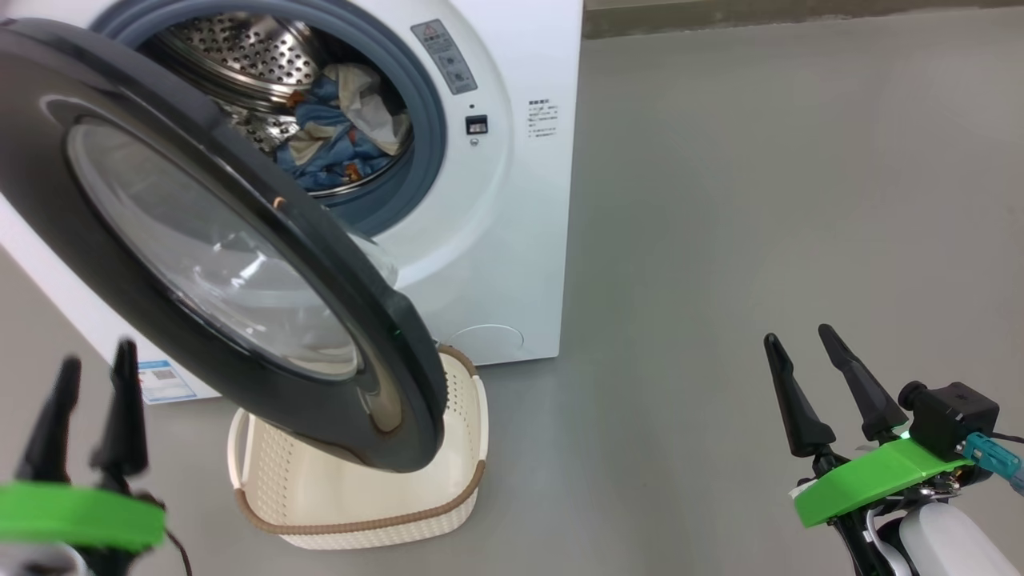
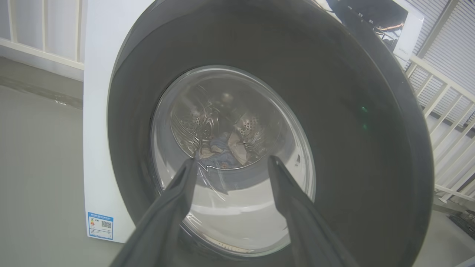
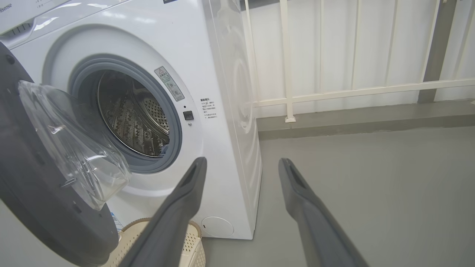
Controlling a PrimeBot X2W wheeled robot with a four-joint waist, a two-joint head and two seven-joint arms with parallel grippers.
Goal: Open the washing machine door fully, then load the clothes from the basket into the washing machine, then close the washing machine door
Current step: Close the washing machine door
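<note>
Blue-and-cream clothes (image 1: 340, 136) lie in the steel drum (image 1: 240, 56) of the washing machine (image 1: 512, 240), heaped low at the front, behind the grey gasket. Nothing seems to hang over the gasket lip. The basket (image 1: 352, 526) sits on the floor (image 1: 760, 200) just in front of the machine. What shows of its inside is bare, but part of it is hidden under the door, so I can't fully confirm it's empty. My read: opening done, loading done, only the close is left. The washing machine door (image 1: 216, 248) stands partly swung, hinged on the robot's left. Its free edge is out over the basket and well apart from the latch side of the front panel. Left gripper (image 1: 96, 358) is at lower left of the head view, blurred, fingers spread wide with nothing between them. Its wrist view looks square at the door's glossy outer face with the drum visible through the glass. It's near the door, but I can't tell if it touches. Right gripper (image 1: 798, 334) is at lower right over bare floor, well apart from the machine, spread wide and empty. Next move probably calls for a push on the outer face until the latch catches. Things to watch: door-to-basket clearance, which I can't judge from these views, and a bounce-back if the latch doesn't seat.
</note>
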